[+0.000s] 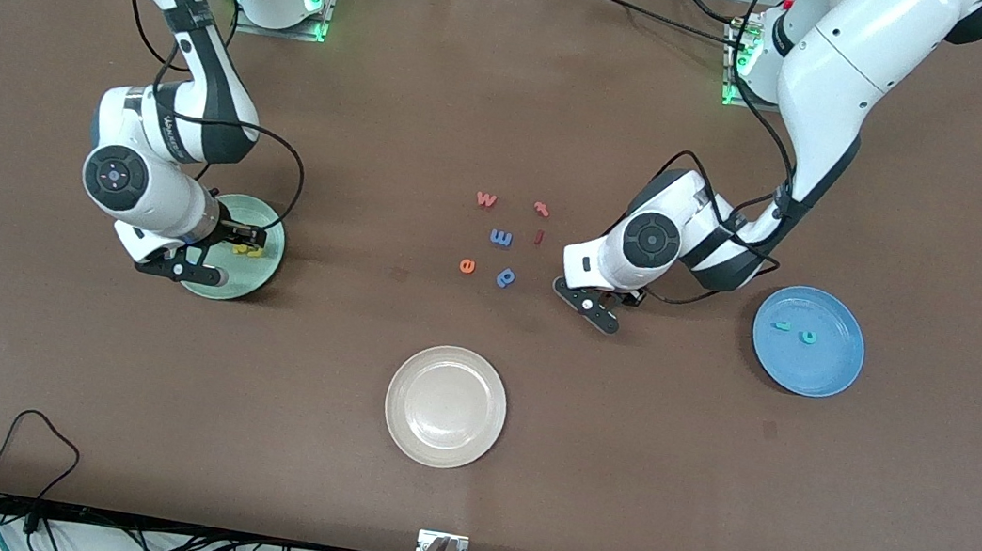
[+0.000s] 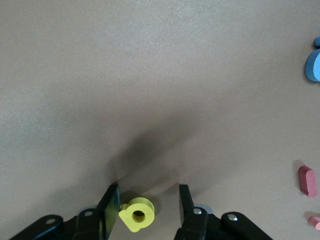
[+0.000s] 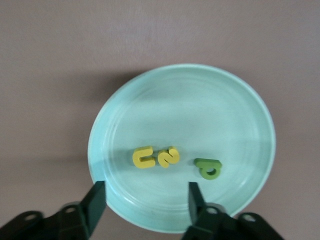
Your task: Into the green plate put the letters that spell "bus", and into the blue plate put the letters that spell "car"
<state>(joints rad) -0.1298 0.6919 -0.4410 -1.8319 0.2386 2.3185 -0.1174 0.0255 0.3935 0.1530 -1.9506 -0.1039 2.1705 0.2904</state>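
Plates first: the green plate (image 1: 256, 275) lies at the right arm's end of the counter (image 1: 709, 494), and my right wrist view shows inside it the yellow u (image 3: 143, 157), the yellow s (image 3: 168, 156) and the dark green b (image 3: 208, 168), so I judge "bus" finished. The blue plate (image 1: 824, 376) lies at the left arm's end and holds two teal letters (image 1: 796, 331), which I take for c and r. What is left, I think, is only the yellow a (image 2: 137, 214). The right gripper (image 3: 145, 200) hangs over the green plate with its jaws wide apart and empty. The left gripper (image 2: 149, 206) is low over the counter near the spare letters, jaws partly open around the a; whether they touch it I cannot tell. The front view hides this a under the left arm, and only the left wrist view shows it.
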